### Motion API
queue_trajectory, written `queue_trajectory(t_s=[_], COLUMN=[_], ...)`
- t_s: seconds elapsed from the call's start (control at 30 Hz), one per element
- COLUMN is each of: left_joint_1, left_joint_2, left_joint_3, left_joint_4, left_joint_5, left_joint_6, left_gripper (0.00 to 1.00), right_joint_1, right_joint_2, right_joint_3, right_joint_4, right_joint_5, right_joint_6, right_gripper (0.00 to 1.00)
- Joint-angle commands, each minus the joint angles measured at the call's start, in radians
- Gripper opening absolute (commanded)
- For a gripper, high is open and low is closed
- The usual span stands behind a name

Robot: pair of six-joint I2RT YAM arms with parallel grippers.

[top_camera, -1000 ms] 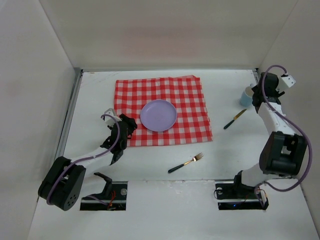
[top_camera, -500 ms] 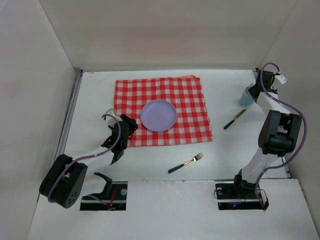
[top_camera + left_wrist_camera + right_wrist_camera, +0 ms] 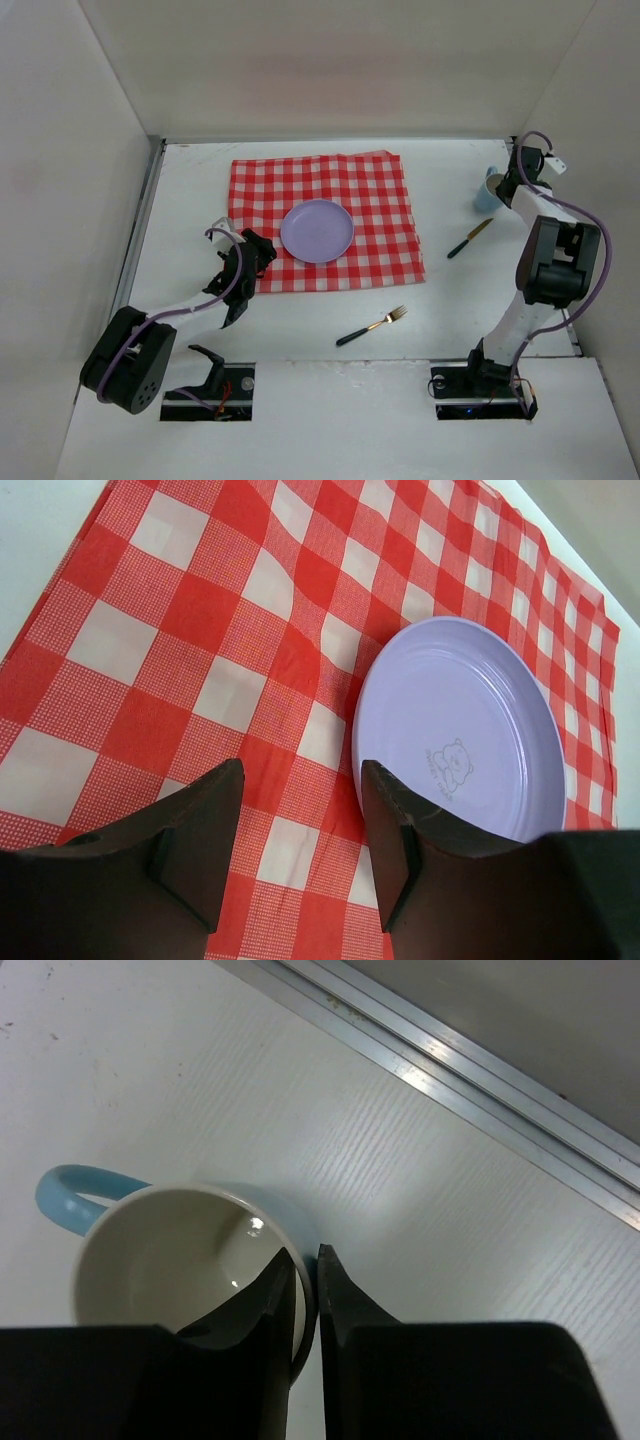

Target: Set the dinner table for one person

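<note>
My right claw is pinching the mug by its rim, one finger inside and one outside. That's at the far right corner of the tabletop, just beside the metal rail. Grip's thin & off-centre, so the mug prob tips or swings round the fingers on lift, w/ the handle side pulling it down. It looks glazed, so it could slide out & drop. Tight corner too: a wide swing could hit the wall. The way to the cloth passes over the knife, so a low carry could nudge it. My left claw hangs spread & empty over the cloth edge near the plate, so we could clash if both reach there.
</note>
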Motion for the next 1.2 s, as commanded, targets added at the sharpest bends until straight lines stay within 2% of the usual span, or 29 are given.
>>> queue_trajectory(t_s=[0.0, 0.2, 0.4, 0.6, 0.8, 0.97, 1.17], left_joint_1=[0.004, 0.006, 0.007, 0.007, 0.007, 0.01, 0.012], left_joint_2=[0.0, -0.006, -0.003, -0.014, -0.019, 0.0, 0.001], left_joint_3=[0.026, 0.023, 0.025, 0.022, 0.02, 0.026, 0.026], left_joint_4=[0.046, 0.046, 0.046, 0.046, 0.046, 0.046, 0.046], left_joint_5=[-0.001, -0.007, -0.009, -0.014, -0.015, -0.007, -0.006], left_joint_6=[-0.011, -0.014, -0.011, -0.005, -0.002, -0.006, -0.009], left_gripper=[0.48, 0.49, 0.49, 0.49, 0.49, 0.49, 0.49], right_joint_1=[0.008, 0.076, 0.212, 0.386, 0.491, 0.544, 0.556], right_joint_2=[-0.121, -0.226, -0.228, -0.089, 0.104, 0.236, 0.304], right_joint_3=[0.008, 0.037, 0.108, 0.284, 0.52, 0.671, 0.72], right_joint_4=[0.036, 0.045, 0.039, 0.007, -0.082, -0.169, -0.2], right_joint_5=[0.0, 0.001, -0.043, -0.062, -0.062, -0.057, -0.052], right_joint_6=[0.012, -0.011, -0.028, -0.072, -0.115, -0.144, -0.152], right_gripper=[0.15, 0.14, 0.14, 0.14, 0.14, 0.15, 0.15])
